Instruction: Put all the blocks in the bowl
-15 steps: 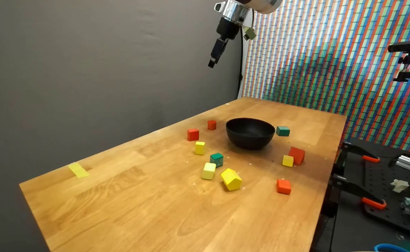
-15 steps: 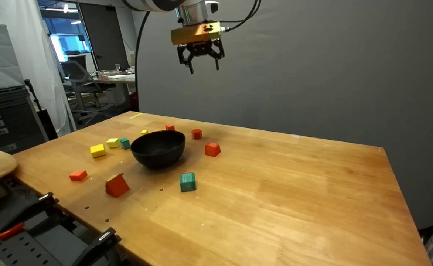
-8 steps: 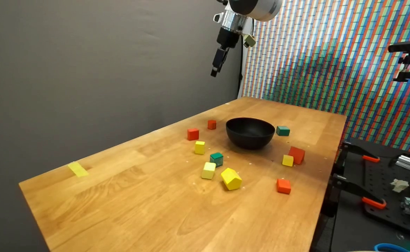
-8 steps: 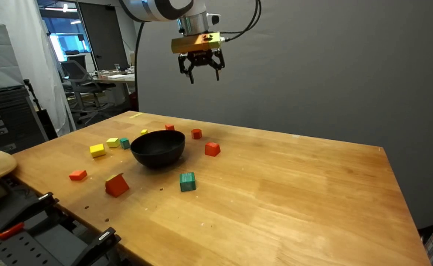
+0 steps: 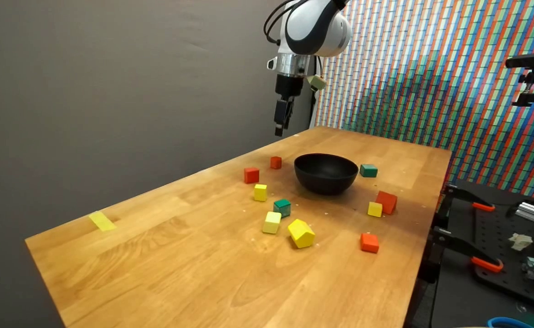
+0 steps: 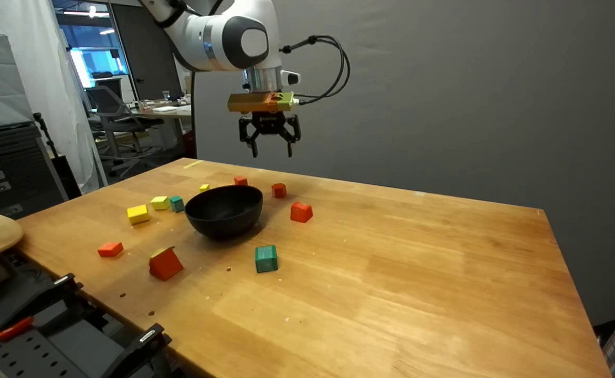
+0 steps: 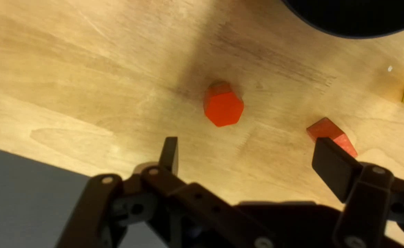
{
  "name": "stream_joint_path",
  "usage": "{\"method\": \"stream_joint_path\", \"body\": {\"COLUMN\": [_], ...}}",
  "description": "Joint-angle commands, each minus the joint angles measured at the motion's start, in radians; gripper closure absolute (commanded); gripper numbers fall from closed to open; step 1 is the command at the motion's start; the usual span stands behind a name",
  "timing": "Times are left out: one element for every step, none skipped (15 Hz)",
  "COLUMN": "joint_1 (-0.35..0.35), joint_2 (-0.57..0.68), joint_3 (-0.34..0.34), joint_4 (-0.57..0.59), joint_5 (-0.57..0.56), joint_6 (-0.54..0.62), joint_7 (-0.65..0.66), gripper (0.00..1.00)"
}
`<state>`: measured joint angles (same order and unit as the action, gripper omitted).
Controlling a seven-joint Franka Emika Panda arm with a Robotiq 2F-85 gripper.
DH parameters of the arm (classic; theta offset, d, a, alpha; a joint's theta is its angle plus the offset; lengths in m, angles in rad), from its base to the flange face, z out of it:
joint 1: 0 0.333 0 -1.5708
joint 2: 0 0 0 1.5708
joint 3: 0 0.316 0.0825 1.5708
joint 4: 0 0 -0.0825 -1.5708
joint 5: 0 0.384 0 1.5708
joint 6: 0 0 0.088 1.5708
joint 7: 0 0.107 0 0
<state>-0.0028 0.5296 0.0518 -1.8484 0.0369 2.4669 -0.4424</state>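
Note:
The black bowl [image 5: 326, 175] stands on the wooden table, and I see its dark inner and outer walls. Around it lie several blocks: a green block [image 6: 266, 258], a large red block [image 5: 387, 201] touching a small yellow block [image 5: 375, 209], an orange-red block [image 5: 369, 242], a bright yellow house-shaped block [image 5: 301, 233], a pale yellow block [image 5: 271, 222] and a red block [image 6: 301, 212]. My gripper [image 6: 272, 153] hangs open above the back edge, nothing between its fingers. In the wrist view a red hexagonal block [image 7: 224, 108] lies ahead of the fingertips; the right finger partly covers another red block [image 7: 326, 129].
A flat yellow strip [image 5: 102, 221] lies near the table's far corner. Black clamps with orange ends [image 5: 485, 264] grip the table's side edge. A grey wall [image 6: 444, 105] rises behind the back edge.
My gripper has come down well toward the table and turned more upright, shifting slightly left in the second exterior view. It has stayed open. The blocks and bowl have not moved.

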Motion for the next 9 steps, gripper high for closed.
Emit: {"method": "stream_joint_path", "body": {"joint_1": [-0.002,-0.005,-0.005,-0.007,-0.007,-0.006,-0.007,-0.005,-0.001], "joint_2": [0.095,0.116,0.132,0.146,0.16,0.171,0.183,0.194,0.206], "joint_3": [0.008,0.012,0.014,0.019,0.021,0.022,0.024,0.021,0.015], "joint_4": [0.102,0.117,0.129,0.139,0.149,0.159,0.168,0.179,0.19], "joint_5": [-0.037,-0.033,-0.031,-0.028,-0.028,-0.027,-0.027,-0.031,-0.038], "joint_6": [-0.07,-0.077,-0.079,-0.079,-0.076,-0.067,-0.059,-0.051,-0.043], "joint_7": [0.069,0.076,0.086,0.086,0.09,0.097,0.1,0.109,0.117], "gripper": [0.0,0.0,0.0,0.0,0.0,0.0,0.0,0.0,0.0]}}
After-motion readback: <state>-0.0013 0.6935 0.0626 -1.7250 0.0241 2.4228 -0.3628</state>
